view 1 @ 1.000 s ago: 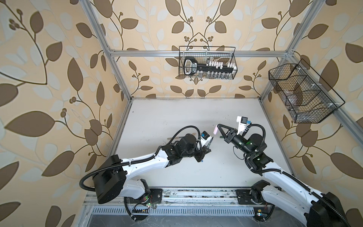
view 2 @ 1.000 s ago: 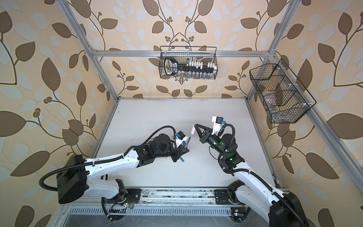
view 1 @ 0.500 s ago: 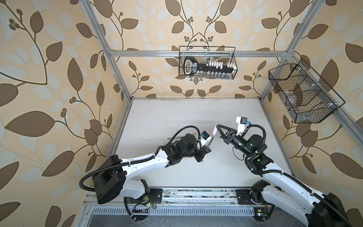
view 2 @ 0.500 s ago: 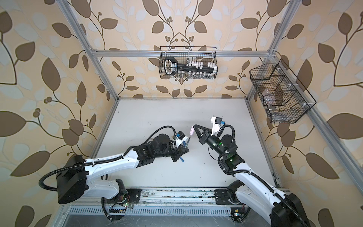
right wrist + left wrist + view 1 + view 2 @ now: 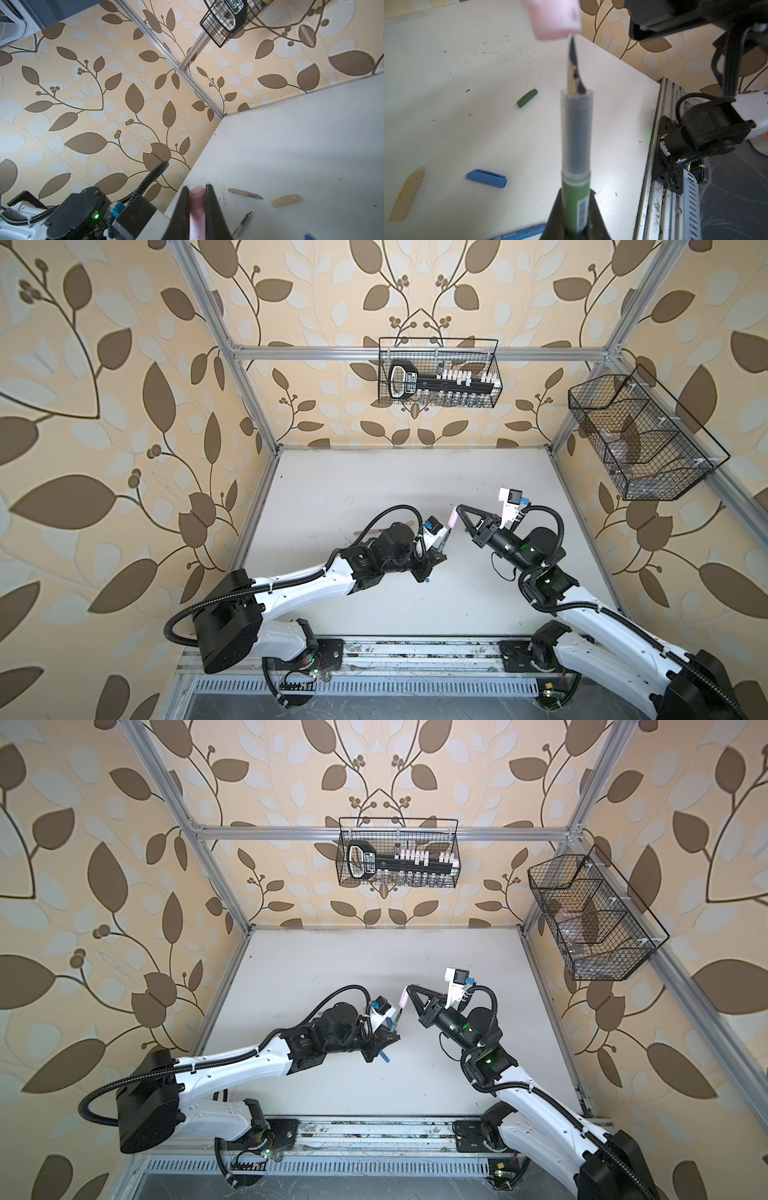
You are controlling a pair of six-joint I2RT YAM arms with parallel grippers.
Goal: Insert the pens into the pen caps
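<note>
My left gripper (image 5: 576, 193) is shut on a dark green pen (image 5: 576, 145), whose dark tip points up at a pink cap (image 5: 554, 18). The tip meets the cap's rim at one edge. That pink cap (image 5: 197, 207) is clamped in my shut right gripper (image 5: 197, 188). In both top views the two meet in mid-air over the table's middle: pink cap (image 5: 454, 517), green pen (image 5: 397, 1020). On the table lie a green cap (image 5: 527, 98), a blue cap (image 5: 486, 178), a tan cap (image 5: 285, 200), a blue pen (image 5: 519, 233), a tan pen (image 5: 245, 193) and a whitish-pink pen (image 5: 243, 223).
A white table (image 5: 374, 481) is walled by leaf-patterned panels and an aluminium frame. One wire basket (image 5: 438, 373) hangs on the back wall and another (image 5: 640, 439) on the right wall. The arms' mounting rail (image 5: 415, 651) runs along the front edge.
The right arm has shifted slightly, bringing the pink cap a little closer to the pen tip. The left arm has held still with the green pen.
</note>
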